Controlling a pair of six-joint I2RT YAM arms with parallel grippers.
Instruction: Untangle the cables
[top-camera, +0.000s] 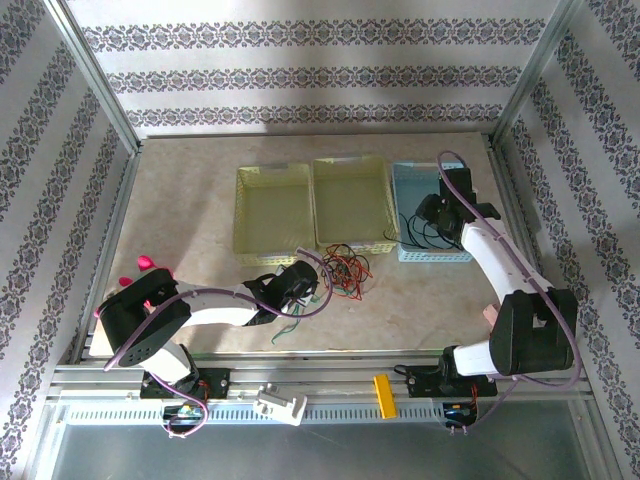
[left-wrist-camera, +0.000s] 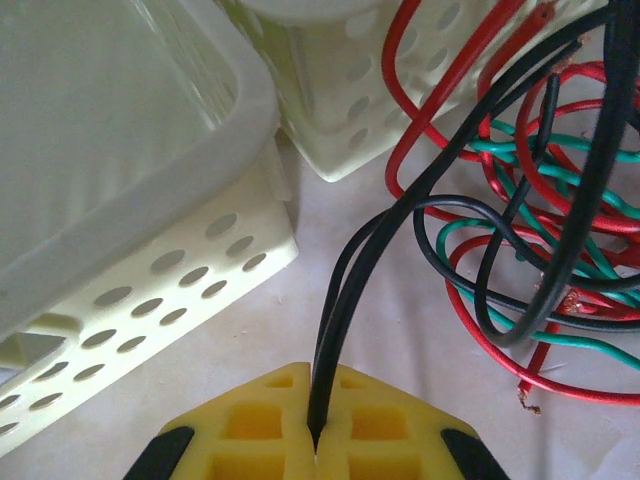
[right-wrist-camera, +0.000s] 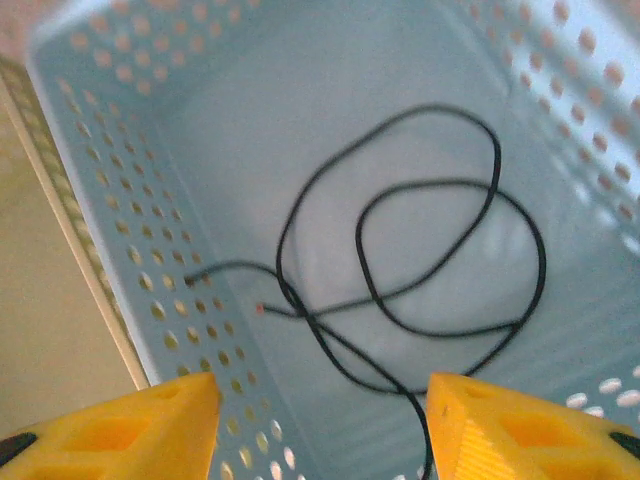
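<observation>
A tangle of red, green and black cables (top-camera: 345, 268) lies on the table in front of the middle basket. My left gripper (top-camera: 300, 285) is beside it, shut (left-wrist-camera: 318, 440) on a doubled black cable (left-wrist-camera: 345, 300) that runs up into the tangle. The red cable (left-wrist-camera: 480, 40) and the green cable (left-wrist-camera: 560, 145) loop through it. My right gripper (top-camera: 432, 215) hangs open (right-wrist-camera: 322, 420) over the blue basket (right-wrist-camera: 130, 200). Another black cable (right-wrist-camera: 495, 165) lies coiled on the basket's floor, and one strand passes close by the right finger.
Two pale yellow baskets (top-camera: 243, 215) (top-camera: 318, 200) stand left of the blue basket (top-camera: 400, 200). Their perforated walls (left-wrist-camera: 150, 300) are close to my left gripper. A loose green strand (top-camera: 285, 330) lies near the front edge. A pink object (top-camera: 148, 264) sits at far left.
</observation>
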